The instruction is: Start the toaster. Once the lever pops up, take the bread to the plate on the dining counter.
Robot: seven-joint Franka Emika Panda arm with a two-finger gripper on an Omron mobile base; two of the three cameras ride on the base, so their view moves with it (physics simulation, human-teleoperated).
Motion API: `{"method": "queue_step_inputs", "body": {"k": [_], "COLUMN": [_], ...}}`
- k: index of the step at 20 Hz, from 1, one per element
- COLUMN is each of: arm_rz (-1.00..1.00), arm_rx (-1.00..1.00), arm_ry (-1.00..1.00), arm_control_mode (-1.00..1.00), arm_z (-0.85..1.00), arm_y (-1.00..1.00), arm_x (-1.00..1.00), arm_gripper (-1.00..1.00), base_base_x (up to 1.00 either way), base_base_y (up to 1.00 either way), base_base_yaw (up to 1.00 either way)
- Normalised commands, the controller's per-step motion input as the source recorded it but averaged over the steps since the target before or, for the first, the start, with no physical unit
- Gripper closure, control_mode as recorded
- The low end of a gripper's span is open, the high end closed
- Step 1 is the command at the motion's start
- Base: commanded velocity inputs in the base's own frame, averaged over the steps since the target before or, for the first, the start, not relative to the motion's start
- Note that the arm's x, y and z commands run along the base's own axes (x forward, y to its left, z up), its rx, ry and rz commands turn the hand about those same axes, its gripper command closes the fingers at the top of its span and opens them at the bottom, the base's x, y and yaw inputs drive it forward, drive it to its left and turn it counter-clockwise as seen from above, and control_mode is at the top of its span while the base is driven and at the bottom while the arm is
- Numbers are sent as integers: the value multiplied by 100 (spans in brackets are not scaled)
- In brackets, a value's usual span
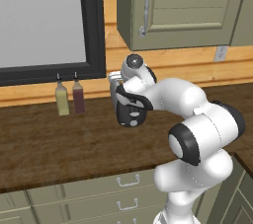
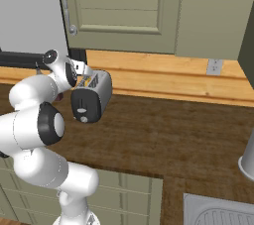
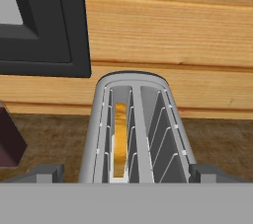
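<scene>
The silver toaster stands on the dark wood worktop by the wall, its black end panel facing the robot. The bread, a tan slice seen edge-on, sits down in the toaster's left slot; the right slot is empty. My gripper hovers just above the near end of the toaster, open, with one fingertip on each side of the toaster body and nothing held. In the right base view the hand sits over the toaster's top. The plate and the dining counter are out of view.
Two bottles, one yellowish and one dark red, stand left of the toaster under the black window frame. An olive wall cabinet hangs above. A sink and a grey vessel lie to the right.
</scene>
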Motion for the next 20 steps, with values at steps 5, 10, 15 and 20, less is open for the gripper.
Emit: {"method": "queue_step_inputs", "body": {"k": [5,10,15,20], "arm_rz": [0,0,0,0], "arm_rx": [0,0,0,0], "arm_ry": [0,0,0,0], "arm_control_mode": [-100,-100,-100,-100], "arm_z": [0,0,0,0], "arm_y": [0,0,0,0], "arm_x": [0,0,0,0], "arm_gripper": [-100,-100,-100,-100], "base_base_x": [0,0,0,0], "base_base_y": [0,0,0,0], "base_base_yaw": [0,0,0,0]}}
